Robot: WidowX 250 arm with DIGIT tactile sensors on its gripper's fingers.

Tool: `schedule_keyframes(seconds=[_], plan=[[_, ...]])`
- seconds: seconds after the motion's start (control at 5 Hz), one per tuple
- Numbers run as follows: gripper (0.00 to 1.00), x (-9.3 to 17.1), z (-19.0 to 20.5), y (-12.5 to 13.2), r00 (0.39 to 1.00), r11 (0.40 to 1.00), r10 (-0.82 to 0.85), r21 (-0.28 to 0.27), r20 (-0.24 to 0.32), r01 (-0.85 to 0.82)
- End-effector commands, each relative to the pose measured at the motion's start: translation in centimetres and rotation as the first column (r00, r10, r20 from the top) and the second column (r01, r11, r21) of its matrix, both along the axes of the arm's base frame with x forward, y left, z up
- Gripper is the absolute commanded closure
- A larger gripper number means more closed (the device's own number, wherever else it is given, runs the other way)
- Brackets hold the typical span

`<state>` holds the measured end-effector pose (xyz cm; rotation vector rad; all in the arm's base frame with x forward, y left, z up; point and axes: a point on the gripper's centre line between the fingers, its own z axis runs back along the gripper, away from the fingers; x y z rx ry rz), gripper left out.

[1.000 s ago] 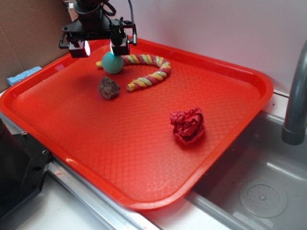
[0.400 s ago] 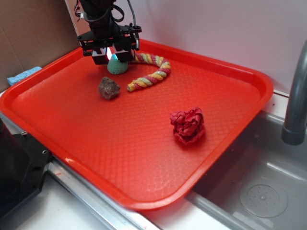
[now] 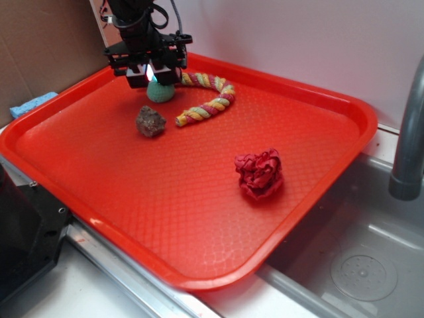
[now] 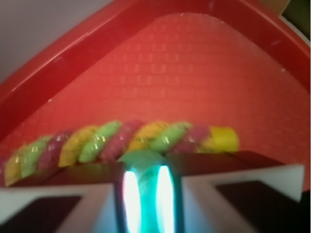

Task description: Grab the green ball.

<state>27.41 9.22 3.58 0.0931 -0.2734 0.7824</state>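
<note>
We see the gripper (image 3: 154,73) lowered over the green ball (image 3: 161,92) at the far left corner of the red tray (image 3: 318,192), its two fingers pressed in against the ball's sides so that the ball is pinched between them. In the wrist view the gripper (image 4: 146,194) shows the ball (image 4: 144,179) squeezed into the narrow slot between the pale finger pads (image 4: 77,213), with bright glare running down each side of it. The ball rests on the tray floor, and the twisted rope (image 3: 207,101) joined to it curls away from the ball toward the tray's middle. In the wrist view the rope (image 4: 116,141) lies just beyond the ball in bands of yellow, green and pink. The brown lump (image 3: 150,122) sits near the ball, on its side facing the tray's near edge, apart from it. The red fabric wad (image 3: 260,173) lies well away from the ball, toward the tray's right edge.
</note>
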Motion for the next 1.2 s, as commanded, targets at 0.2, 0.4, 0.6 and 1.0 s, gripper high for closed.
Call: schedule_keyframes(seconds=[0.2, 0.4, 0.6, 1.0], plan=[[1.00, -4.9, 11.4, -5.8, 0.959, 0.959, -0.282, 0.023, 0.008, 0.282], [1.00, -7.6, 14.5, -8.2, 0.874, 0.873, -0.485, -0.072, -0.023, 0.483], [1.00, -10.0, 16.9, -9.2, 0.819, 0.819, -0.571, -0.110, -0.054, 0.564], [1.00, -10.9, 17.4, -9.2, 0.834, 0.844, -0.535, -0.116, -0.135, 0.523]])
